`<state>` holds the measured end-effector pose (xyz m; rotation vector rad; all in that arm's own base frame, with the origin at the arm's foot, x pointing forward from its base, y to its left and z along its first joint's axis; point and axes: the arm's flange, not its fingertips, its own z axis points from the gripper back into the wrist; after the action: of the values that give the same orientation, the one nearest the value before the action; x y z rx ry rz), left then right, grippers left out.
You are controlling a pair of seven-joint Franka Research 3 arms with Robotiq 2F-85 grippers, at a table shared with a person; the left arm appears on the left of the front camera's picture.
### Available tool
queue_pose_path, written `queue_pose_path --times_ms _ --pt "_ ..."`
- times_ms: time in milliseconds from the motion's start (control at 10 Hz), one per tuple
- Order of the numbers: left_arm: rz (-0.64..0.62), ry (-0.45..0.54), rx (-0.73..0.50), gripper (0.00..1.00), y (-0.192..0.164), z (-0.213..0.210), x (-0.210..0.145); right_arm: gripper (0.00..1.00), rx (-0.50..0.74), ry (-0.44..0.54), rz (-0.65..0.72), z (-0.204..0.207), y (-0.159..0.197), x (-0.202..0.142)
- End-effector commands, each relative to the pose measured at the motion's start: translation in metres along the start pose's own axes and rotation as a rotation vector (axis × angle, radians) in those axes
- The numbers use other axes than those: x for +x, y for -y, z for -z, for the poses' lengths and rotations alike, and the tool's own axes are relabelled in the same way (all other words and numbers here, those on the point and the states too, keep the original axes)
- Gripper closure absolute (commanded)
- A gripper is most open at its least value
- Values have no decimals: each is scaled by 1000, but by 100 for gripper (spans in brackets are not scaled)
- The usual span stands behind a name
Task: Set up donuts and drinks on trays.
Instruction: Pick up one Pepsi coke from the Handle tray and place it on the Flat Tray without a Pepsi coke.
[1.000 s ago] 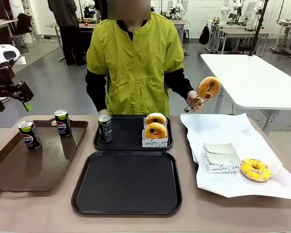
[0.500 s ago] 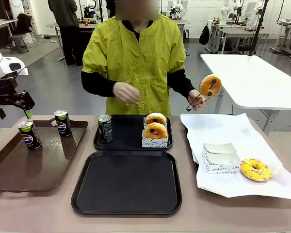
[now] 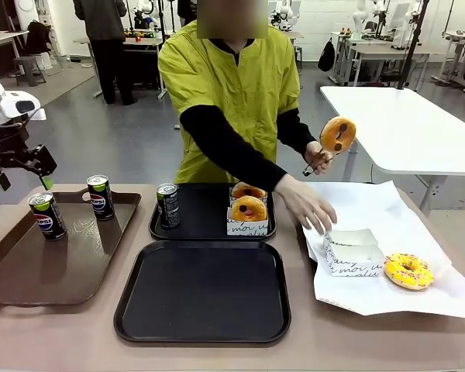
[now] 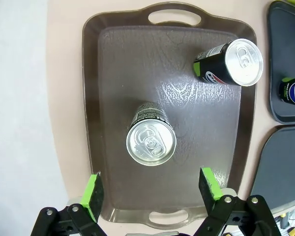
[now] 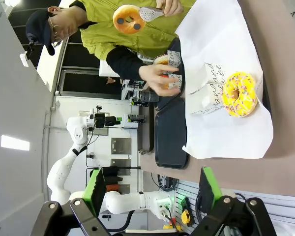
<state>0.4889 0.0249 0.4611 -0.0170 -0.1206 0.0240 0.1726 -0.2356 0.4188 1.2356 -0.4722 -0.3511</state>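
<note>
Beige tabletop (image 3: 54,333) stretches between the robot and a person in a yellow-green top (image 3: 225,93), with other workshop tables behind. The left gripper (image 4: 150,176) hangs above the brown tray (image 4: 113,73), its green pads spread wide with nothing between them. Straight below it, just ahead of the gap between the pads, stands 1 can (image 4: 151,142), upright and untouched. A 2nd can (image 4: 233,62) stands farther out on the same tray, toward this gripper's right side. A 3rd can (image 4: 292,91) stands beyond that on the far black tray (image 3: 205,226). Past the 3rd can on that tray sit 2 sleeved donuts (image 3: 249,209), one behind the other. The near black tray (image 3: 201,291) lies just in front of the far one, on the robot's side.

The right gripper (image 5: 152,172) is held well away from the table, pads spread wide and holding nothing. Far out in front of it lies a white paper sheet (image 5: 226,44). This sheet carries a yellow-sprinkled donut (image 5: 240,93) and, just beside it, a stack of sleeves (image 5: 206,86) with black script. One hand (image 3: 306,205) of the person reaches over the sheet's edge near that stack. The other hand (image 3: 318,157) holds tongs (image 3: 310,167) that grip a glazed donut (image 3: 337,134) up in the air.
</note>
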Motion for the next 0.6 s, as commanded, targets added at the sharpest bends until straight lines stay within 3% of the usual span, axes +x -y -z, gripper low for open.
queue_pose_path --times_ms 0,500 --pt "23 -14 13 0 0 8 9 0 12 4 -13 0 -1 0" --pt "-21 -38 45 0 -4 47 29 0 12 4 -13 0 -1 0"
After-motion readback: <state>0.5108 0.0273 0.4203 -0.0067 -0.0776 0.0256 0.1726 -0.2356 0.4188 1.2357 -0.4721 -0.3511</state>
